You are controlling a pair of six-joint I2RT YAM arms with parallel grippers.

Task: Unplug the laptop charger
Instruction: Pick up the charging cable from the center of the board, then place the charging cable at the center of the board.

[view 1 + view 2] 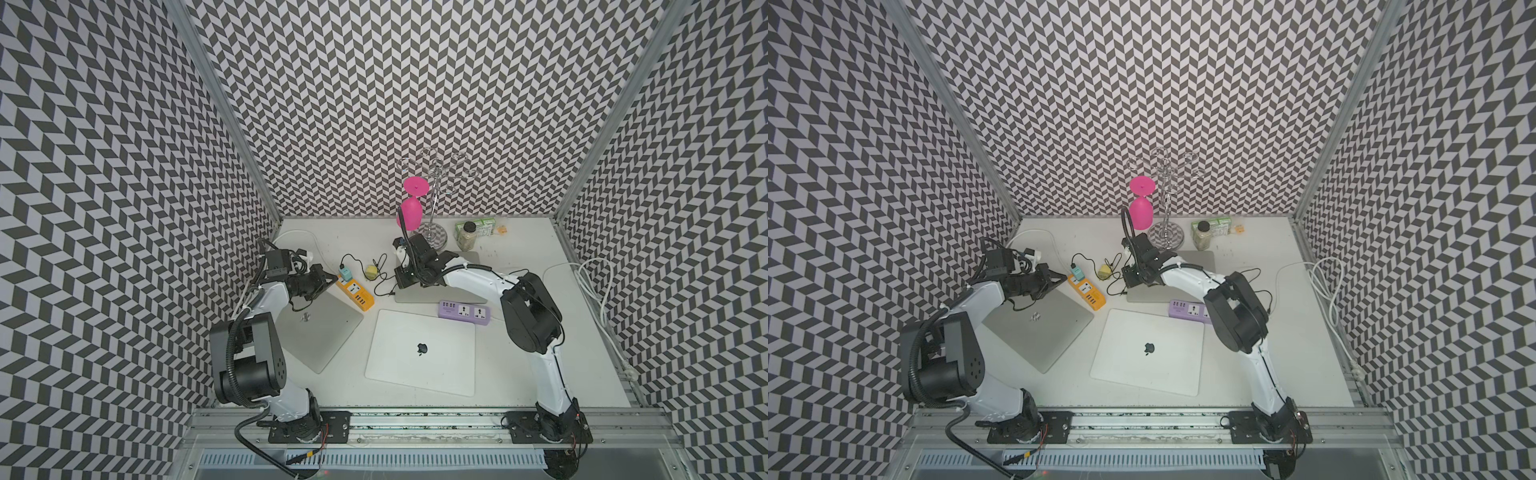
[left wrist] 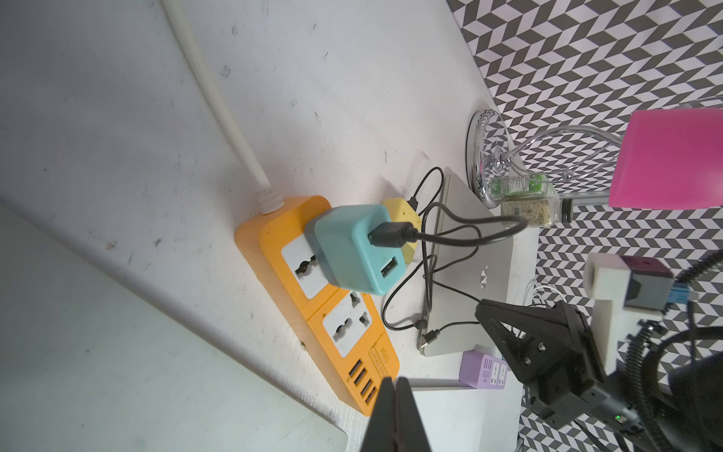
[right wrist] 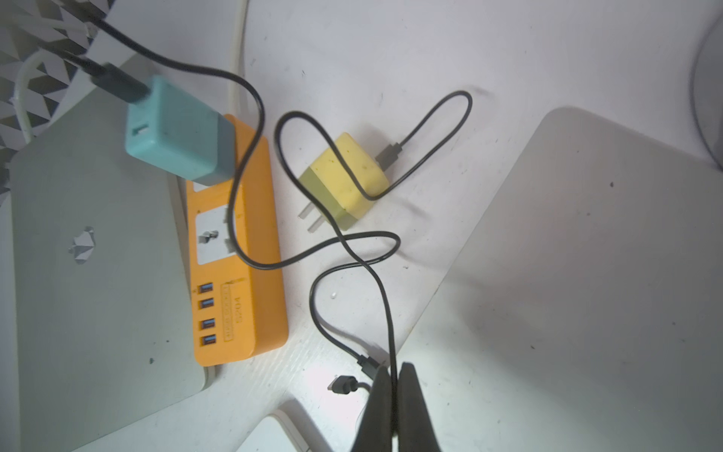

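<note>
A teal charger (image 3: 176, 133) sits plugged into the orange power strip (image 3: 258, 293), seen in a top view as charger (image 1: 345, 273) and strip (image 1: 355, 293). A yellow charger (image 3: 344, 176) lies loose on the table, prongs bare. Its black cable (image 3: 385, 305) runs into my right gripper (image 3: 395, 368), which is shut on it at the corner of the back silver laptop (image 3: 567, 274). One cable connector (image 3: 342, 385) hangs free beside the jaws. My left gripper (image 2: 393, 381) is shut and empty, just off the strip's USB end.
Two more closed laptops lie near the front, a grey one (image 1: 320, 328) and a white one (image 1: 422, 353). A purple power strip (image 1: 463, 311) lies between them and the back laptop. A pink glass (image 1: 409, 212), a wire rack (image 1: 434, 199) and a spice jar (image 1: 467, 235) stand at the back.
</note>
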